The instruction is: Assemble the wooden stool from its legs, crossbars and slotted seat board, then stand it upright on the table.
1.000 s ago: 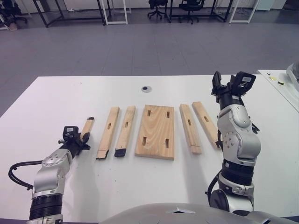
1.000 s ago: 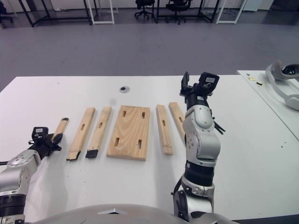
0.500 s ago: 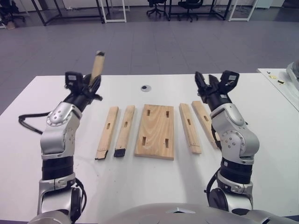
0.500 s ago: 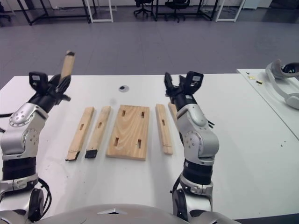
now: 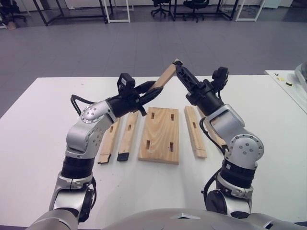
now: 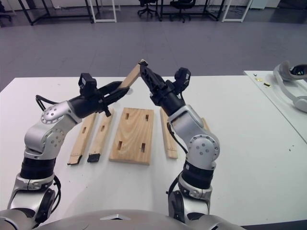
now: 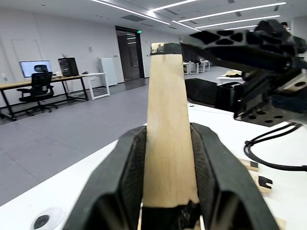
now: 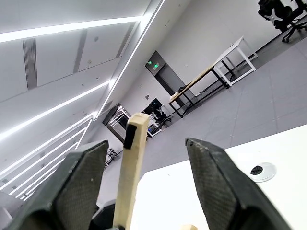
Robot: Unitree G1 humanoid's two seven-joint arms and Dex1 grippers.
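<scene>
Raised above the bench (image 5: 48, 110) and tilted, black-capped tip uppermost: a wooden piece (image 5: 165, 76), lower end pinched in the left gripper (image 5: 146, 91). Spread on either side of that tip: the right gripper (image 8: 148, 148). Flat below: the seat board (image 5: 159, 134), with two slats (image 5: 128, 133) on each side.

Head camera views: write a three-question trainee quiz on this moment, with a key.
1. True or false: the left gripper is shut on a raised wooden piece.
2. The right gripper is: A) shut and empty; B) open, with a finger on either side of that piece's tip; C) shut on that piece.
3. How many slots show in the seat board?
Key: 1 true; 2 B; 3 four.
</scene>
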